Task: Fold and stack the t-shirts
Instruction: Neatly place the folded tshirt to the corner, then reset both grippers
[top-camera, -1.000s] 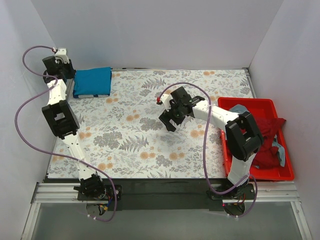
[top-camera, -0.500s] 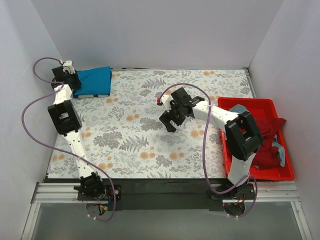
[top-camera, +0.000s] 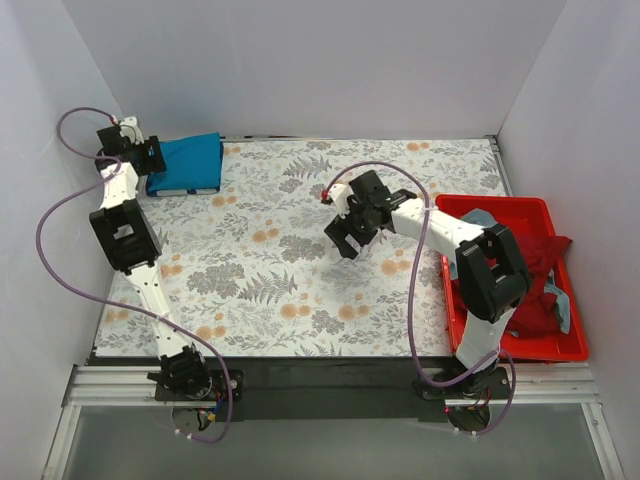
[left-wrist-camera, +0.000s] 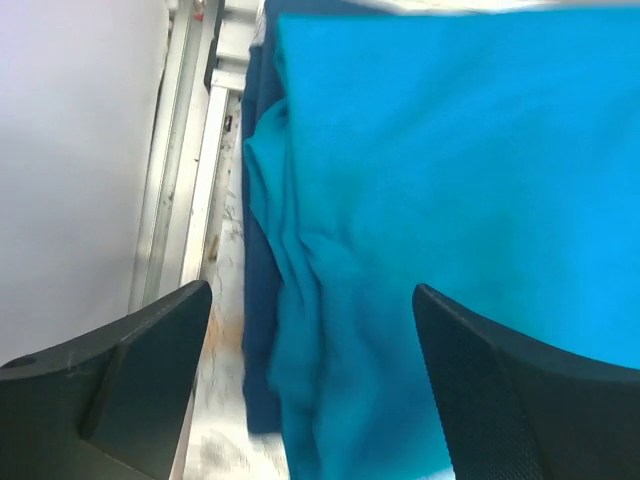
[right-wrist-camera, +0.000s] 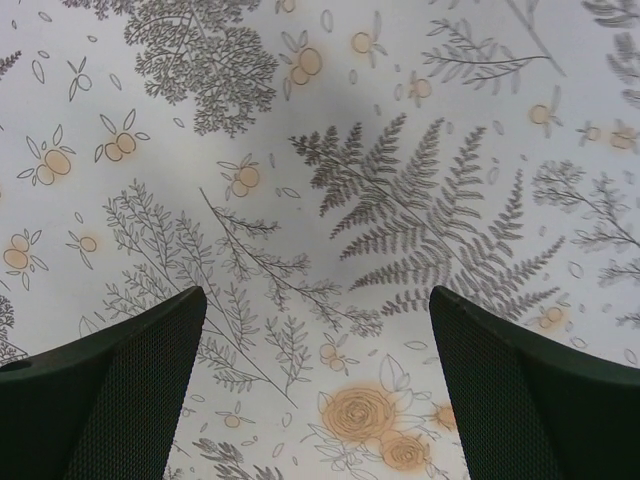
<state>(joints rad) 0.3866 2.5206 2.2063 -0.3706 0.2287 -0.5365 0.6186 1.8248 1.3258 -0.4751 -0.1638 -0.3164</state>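
Right, the bin (top-camera: 520, 203) holds dark red and pale shirts (top-camera: 535, 300). Left wrist view reveals navy cloth (left-wrist-camera: 258, 330) under the teal shirt (left-wrist-camera: 450, 200). Left gripper (left-wrist-camera: 312, 290) and right gripper (right-wrist-camera: 318, 295) gape wide, empty.

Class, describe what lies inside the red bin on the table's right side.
Crumpled dark red shirts and pale blue-grey cloth lie heaped in the red bin; anything beneath that heap is covered from view.
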